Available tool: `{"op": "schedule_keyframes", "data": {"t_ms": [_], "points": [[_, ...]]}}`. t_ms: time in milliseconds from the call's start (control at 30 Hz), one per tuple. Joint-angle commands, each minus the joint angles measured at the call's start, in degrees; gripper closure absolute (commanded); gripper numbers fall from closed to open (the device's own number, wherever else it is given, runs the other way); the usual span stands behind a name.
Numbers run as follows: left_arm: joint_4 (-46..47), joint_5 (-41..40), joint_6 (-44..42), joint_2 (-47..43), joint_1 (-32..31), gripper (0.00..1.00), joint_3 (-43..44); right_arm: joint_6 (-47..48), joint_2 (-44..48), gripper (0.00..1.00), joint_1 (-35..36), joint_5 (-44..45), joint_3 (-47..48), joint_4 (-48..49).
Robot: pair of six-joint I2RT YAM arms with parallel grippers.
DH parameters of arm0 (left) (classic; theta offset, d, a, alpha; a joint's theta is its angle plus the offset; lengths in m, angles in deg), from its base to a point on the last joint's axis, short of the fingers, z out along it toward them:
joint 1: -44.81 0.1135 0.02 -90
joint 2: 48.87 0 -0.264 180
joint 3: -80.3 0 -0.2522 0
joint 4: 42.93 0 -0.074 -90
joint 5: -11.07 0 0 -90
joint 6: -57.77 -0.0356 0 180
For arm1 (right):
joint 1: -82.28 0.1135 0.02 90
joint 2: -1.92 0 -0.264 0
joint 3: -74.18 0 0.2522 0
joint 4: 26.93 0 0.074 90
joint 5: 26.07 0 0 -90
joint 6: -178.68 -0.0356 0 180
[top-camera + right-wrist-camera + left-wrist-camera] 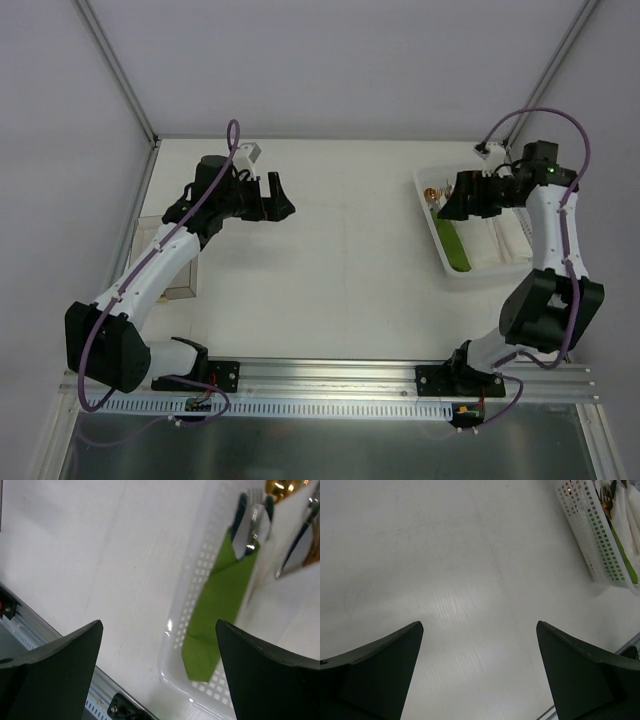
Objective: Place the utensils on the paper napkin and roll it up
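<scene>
1. The paper napkin, a slim green roll, lies in the white basket at the right of the top view, utensils poking from its upper end
2. The right jaws stand wide apart above the basket; the roll shows in the gap between them, nearer the right-hand one, untouched
3. The left jaws, also apart, hang over the counter, the basket far off at their view's upper right

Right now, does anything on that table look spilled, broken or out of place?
Nothing stands out. The green napkin roll lies lengthwise in the white basket, with silvery utensils poking from one end. The left hand and right hand are open and hold nothing.
</scene>
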Motion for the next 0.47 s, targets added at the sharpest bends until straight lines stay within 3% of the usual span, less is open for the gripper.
{"op": "schedule_keyframes", "data": {"t_ms": [0, 167, 433], "points": [[-5.41, -7.43, -3.67, 1.92, 0.57, 0.01, 5.64, -12.75, 8.69, 0.01, 9.59, 1.12, -8.88, 18.71], [-5.68, -8.58, -3.14, 5.54, 2.24, 0.01, 9.33, -21.99, 15.21, 0.01, 25.58, 10.37, -16.83, 33.1], [-5.59, -11.48, -2.62, 8.88, 2.5, 0.01, 10.39, -22.45, 13.63, 0.01, 29.21, 12.83, -19.65, 37.51]]}}
